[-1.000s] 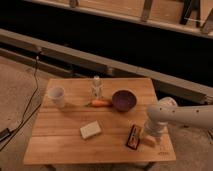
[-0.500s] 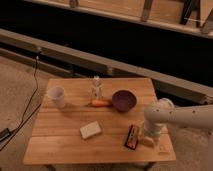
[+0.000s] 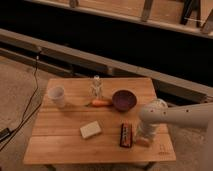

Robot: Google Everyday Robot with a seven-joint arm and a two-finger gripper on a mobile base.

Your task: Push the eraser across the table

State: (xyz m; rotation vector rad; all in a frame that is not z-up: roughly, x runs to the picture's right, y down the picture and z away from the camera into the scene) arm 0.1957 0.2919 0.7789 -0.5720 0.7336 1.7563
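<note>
Gripper point(image 3: 143, 140) sits low on the counter point(image 3: 65, 145), just right of the eraser point(image 3: 126, 135). It is part open.

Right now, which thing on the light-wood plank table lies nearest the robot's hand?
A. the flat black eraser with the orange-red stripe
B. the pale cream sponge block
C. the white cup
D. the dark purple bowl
A: the hand is down at the light-wood plank table near its right front corner. It is just to the right of the flat black eraser with the orange-red stripe, closer to it than to anything else.
</note>
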